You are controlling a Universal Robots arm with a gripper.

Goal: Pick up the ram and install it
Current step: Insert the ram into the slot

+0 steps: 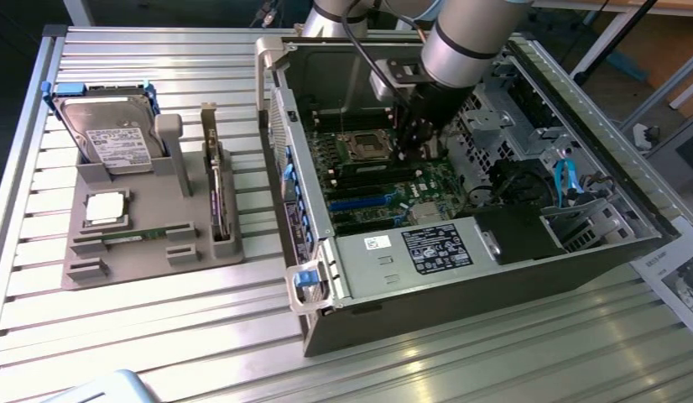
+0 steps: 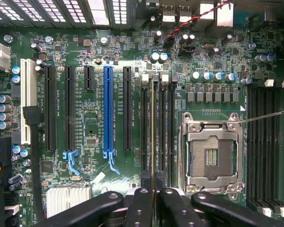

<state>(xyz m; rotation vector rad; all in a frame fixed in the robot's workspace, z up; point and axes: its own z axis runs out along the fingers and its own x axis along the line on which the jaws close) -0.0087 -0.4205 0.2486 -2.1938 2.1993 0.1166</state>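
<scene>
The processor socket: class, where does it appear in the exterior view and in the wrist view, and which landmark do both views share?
Exterior view: the processor socket lies on the motherboard inside the open case, just to the exterior view's left of the end effector.
Wrist view: it sits between two banks of memory slots, beside the end effector gripping the ram.
Shared landmark: the blue expansion slot.
</scene>
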